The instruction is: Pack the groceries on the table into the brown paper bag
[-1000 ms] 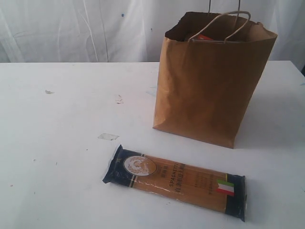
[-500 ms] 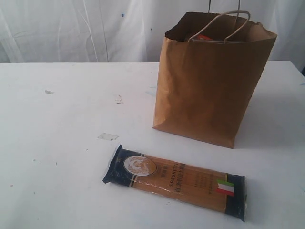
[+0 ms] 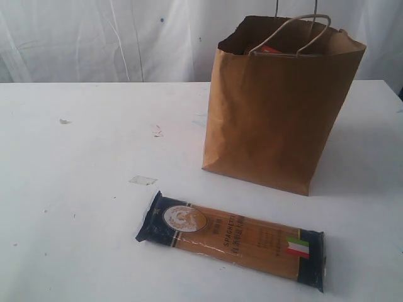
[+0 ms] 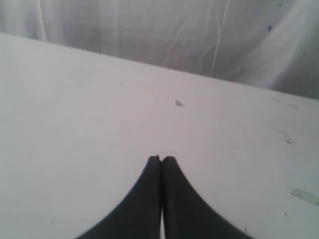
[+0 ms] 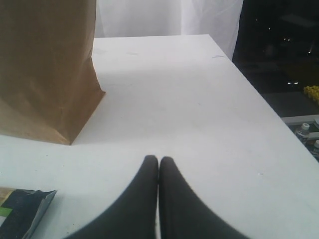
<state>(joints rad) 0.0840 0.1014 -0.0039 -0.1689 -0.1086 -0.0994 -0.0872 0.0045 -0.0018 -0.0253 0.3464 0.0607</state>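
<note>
Our left pincer [image 4: 161,158] and right pincer [image 5: 158,158] are pressed together, empty, and the spaghetti pack [image 3: 232,239] lies flat on the table [image 3: 75,189] near the brown paper bag [image 3: 277,119]; we think it is light but snaps easily, so its middle looks best to pinch.

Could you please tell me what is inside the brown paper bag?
Through the open top of the brown paper bag, only a red-orange edge shows near the cord handle. The bag's walls cover everything lower, so its contents cannot be identified.
</note>
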